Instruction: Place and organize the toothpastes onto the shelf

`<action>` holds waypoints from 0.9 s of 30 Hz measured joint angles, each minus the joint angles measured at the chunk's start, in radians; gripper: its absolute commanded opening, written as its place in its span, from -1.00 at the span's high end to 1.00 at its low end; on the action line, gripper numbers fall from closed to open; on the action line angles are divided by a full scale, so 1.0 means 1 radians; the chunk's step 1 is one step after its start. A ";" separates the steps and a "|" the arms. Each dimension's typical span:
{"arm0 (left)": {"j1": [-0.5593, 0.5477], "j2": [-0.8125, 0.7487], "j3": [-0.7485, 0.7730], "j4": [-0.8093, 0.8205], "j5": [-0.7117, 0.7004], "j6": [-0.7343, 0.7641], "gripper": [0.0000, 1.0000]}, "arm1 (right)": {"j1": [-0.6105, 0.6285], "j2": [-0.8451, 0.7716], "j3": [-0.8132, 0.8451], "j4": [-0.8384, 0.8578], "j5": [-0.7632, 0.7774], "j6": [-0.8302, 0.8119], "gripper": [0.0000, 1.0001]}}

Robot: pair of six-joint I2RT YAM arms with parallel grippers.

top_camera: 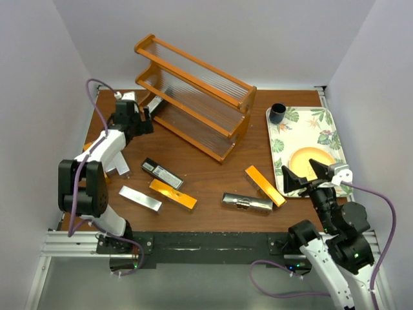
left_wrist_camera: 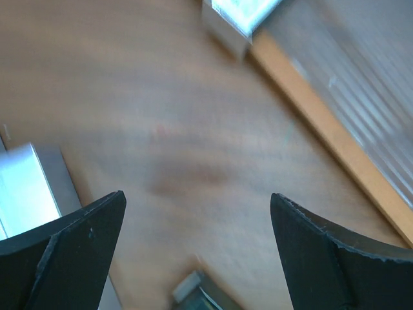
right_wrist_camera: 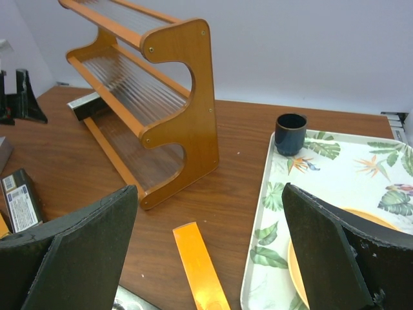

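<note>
Far left: left gripper point(top_camera: 146, 120) sits low just off the left end of the shelf point(top_camera: 242, 119). Jaws wide apart, nothing between them. Its wrist view is blurred and shows only bare wood under the gap.

End carton point(top_camera: 153, 103), silver, lies at the shelf's low left end. It may be on the bottom tier or just beside it, cannot tell.

Open table in front of the shelf, all lying flat:
- silver toothpaste point(top_camera: 140, 198)
- dark-printed toothpaste point(top_camera: 162, 173)
- orange toothpaste point(top_camera: 173, 194), just beside the dark-printed one
- second silver toothpaste point(top_camera: 247, 203)
- second orange toothpaste point(top_camera: 264, 185), angled, near the tray

Right: leaf-patterned tray point(top_camera: 322, 126), with a dark cup point(top_camera: 277, 113) in its far-left corner and a yellow plate point(top_camera: 310, 158) nearer.

Right gripper point(top_camera: 303, 173) hovers at the tray's near-left edge. Jaws spread wide, holding nothing.
</note>
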 measured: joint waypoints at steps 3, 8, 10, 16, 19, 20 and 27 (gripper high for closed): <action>-0.090 -0.033 -0.024 -0.101 -0.106 -0.129 -0.99 | 0.000 -0.006 0.000 0.000 -0.004 0.000 -0.97; -0.196 -0.059 -0.067 -0.251 -0.189 -0.337 -1.00 | 0.000 -0.010 0.000 0.000 -0.006 0.000 -0.97; -0.210 -0.066 -0.093 -0.295 -0.209 -0.404 -0.99 | 0.000 -0.014 0.000 0.000 -0.007 0.000 -0.97; -0.248 -0.121 -0.176 -0.378 -0.249 -0.575 -0.99 | 0.000 -0.014 0.000 0.000 -0.021 0.000 -0.97; -0.270 -0.192 -0.217 -0.394 -0.261 -0.640 -1.00 | 0.000 -0.014 0.000 0.000 -0.021 0.000 -0.97; -0.275 -0.221 -0.231 -0.397 -0.263 -0.663 -1.00 | 0.000 -0.014 0.000 0.000 -0.022 0.000 -0.97; -0.278 -0.287 -0.309 -0.365 -0.249 -0.752 -1.00 | 0.000 -0.014 0.000 0.000 -0.022 0.000 -0.97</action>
